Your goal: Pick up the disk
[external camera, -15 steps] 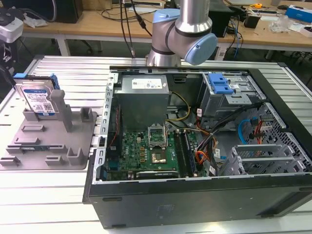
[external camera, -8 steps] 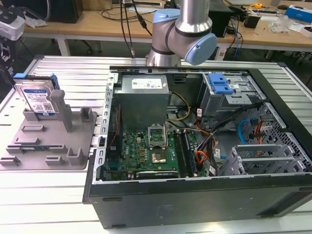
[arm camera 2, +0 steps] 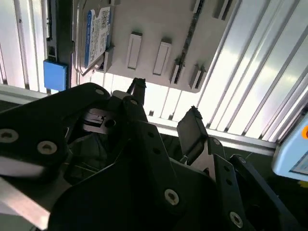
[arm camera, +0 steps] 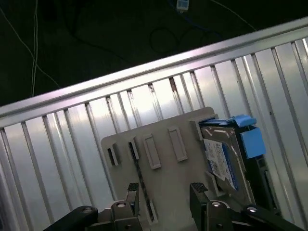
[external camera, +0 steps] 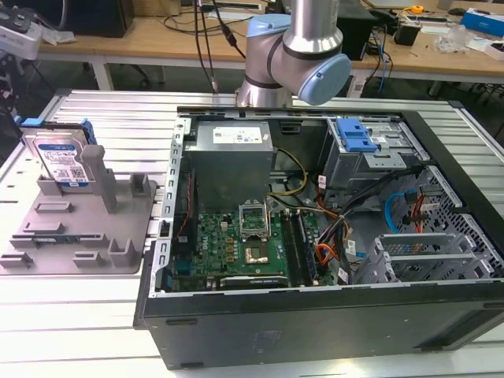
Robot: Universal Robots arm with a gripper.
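Standing on edge in the grey plastic tray (external camera: pixel 79 260), propped by its upright post (external camera: pixel 101 177), at the exterior view's left of the ribbed aluminium tabletop (external camera: pixel 102 118): flat silver metal disk (external camera: pixel 63 161), white-and-blue label, blue side rails, top edge free for gripping. Black two-fingered end effector (arm camera: pixel 164 195): spread, empty, facing the tray, apart from the disk.

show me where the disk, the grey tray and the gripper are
disk (external camera: pixel 63 163): exterior view, on its white-and-blue label.
grey tray (external camera: pixel 93 223): exterior view, on a bare part of its flat base.
gripper (arm camera: pixel 164 192): first wrist view, midway between its open fingertips.
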